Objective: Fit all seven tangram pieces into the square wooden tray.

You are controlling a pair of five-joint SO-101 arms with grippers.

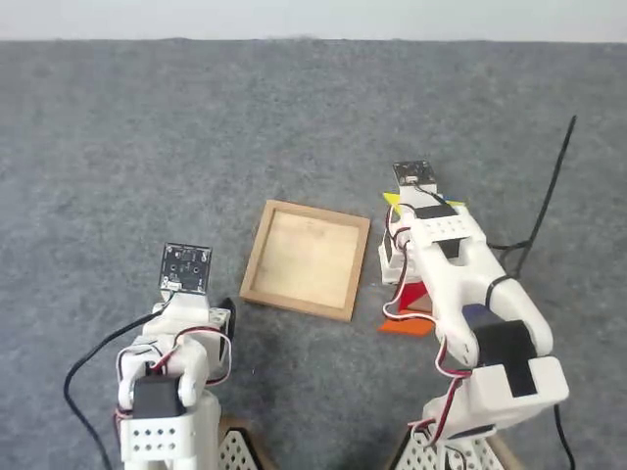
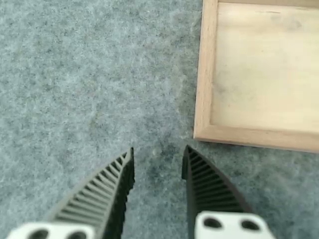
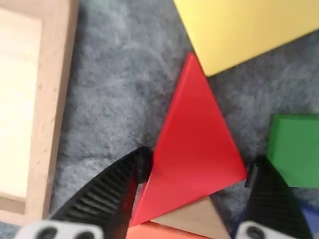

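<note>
The square wooden tray lies in the middle of the grey carpet with nothing in it. My left gripper hovers open over bare carpet just off the tray's near left corner. To the tray's right my right gripper stands open, its fingers on either side of a red triangle. Around it lie a yellow piece, a green piece, a bare wood-coloured piece and an orange piece. The right arm hides most of the pile from above.
The tray's rim runs close beside the red triangle with a strip of carpet between. A black cable trails at the right. Open carpet stretches behind and left of the tray.
</note>
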